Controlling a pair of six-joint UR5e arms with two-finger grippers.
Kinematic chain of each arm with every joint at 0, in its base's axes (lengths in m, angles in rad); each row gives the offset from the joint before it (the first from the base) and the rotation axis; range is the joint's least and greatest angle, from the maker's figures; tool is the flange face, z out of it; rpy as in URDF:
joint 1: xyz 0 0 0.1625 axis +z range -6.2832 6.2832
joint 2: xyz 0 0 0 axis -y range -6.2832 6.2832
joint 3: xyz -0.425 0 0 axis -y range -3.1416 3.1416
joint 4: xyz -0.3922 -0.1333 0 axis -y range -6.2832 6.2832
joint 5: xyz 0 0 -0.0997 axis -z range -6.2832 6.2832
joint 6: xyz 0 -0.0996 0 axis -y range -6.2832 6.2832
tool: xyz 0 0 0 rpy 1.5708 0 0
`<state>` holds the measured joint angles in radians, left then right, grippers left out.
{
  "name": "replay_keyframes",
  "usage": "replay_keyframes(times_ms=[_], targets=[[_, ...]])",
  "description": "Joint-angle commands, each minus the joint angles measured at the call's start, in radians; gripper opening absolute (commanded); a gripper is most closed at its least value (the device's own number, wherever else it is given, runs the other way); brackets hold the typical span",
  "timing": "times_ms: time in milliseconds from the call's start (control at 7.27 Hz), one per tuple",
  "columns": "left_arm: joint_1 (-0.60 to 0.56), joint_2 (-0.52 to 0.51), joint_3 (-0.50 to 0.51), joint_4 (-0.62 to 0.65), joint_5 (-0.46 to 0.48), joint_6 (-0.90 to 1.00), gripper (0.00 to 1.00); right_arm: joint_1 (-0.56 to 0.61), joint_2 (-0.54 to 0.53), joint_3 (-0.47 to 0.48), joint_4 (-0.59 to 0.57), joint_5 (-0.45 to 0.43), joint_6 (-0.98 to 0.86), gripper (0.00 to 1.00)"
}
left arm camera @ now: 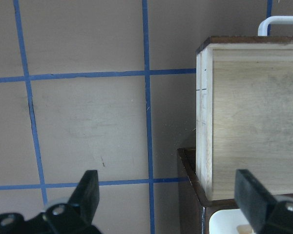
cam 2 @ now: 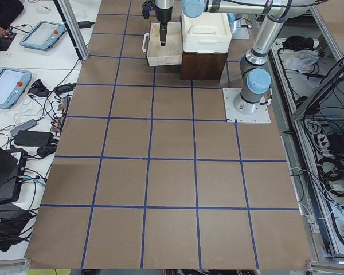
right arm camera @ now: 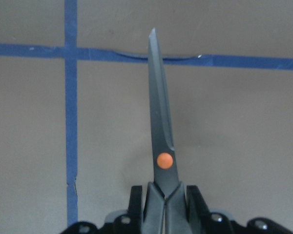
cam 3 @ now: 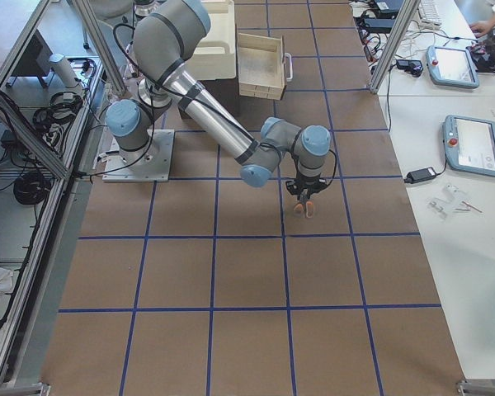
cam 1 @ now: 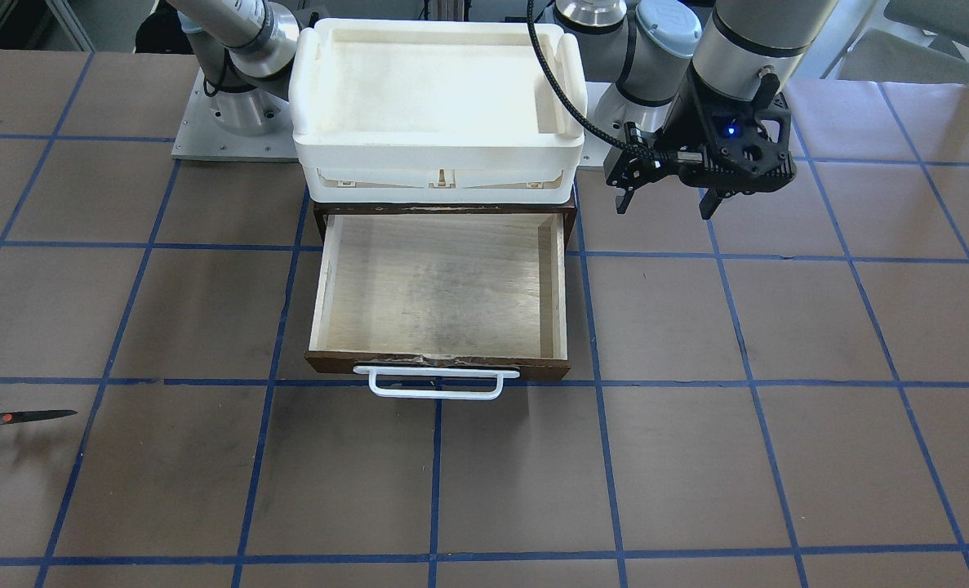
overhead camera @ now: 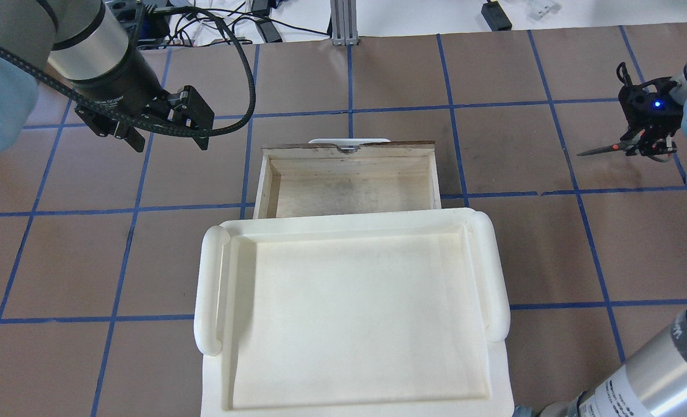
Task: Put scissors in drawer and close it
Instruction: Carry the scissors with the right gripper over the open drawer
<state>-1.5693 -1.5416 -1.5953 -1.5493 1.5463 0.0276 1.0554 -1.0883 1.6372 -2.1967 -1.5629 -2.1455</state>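
My right pincer (overhead camera: 647, 146) clenched on dark-bladed, orange-pivot scissors (overhead camera: 606, 150); blades point twd open pale-wood drawer (overhead camera: 352, 191), well apart to my left; left pincer (overhead camera: 169, 143) released.

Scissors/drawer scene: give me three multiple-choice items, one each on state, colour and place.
1. State of the drawer?
A. shut
B. pulled open, nothing inside
C. pulled open, full

2. Colour of the pivot dot on the scissors?
A. blue
B. white
C. orange

3. Where are the scissors?
A. between the fingers of the right end effector, off to the side of the drawer
B. inside the drawer
C. on the white tray

Answers:
1 B: the front-facing view shows a bare plywood floor.
2 C: the right wrist view shows an orange dot on the dark blades.
3 A: the overhead view shows them at the right end effector, blades pointing toward the drawer.
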Motion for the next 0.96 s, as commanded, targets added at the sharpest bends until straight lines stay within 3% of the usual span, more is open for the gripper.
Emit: replay_keyframes(times_ms=[0, 412, 825], targets=[[0.0, 0.0, 0.0, 0.0, 0.0, 0.0, 1.0, 0.081, -0.103, -0.007, 0.098, -0.002, 0.134, 0.0], [0.0, 0.0, 0.0, 0.0, 0.0, 0.0, 1.0, 0.239, -0.281, -0.008, 0.246, -0.003, 0.263, 0.0], [0.0, 0.0, 0.0, 0.0, 0.0, 0.0, 1.0, 0.475, -0.306, -0.023, 0.27, -0.011, 0.596, 0.0]])
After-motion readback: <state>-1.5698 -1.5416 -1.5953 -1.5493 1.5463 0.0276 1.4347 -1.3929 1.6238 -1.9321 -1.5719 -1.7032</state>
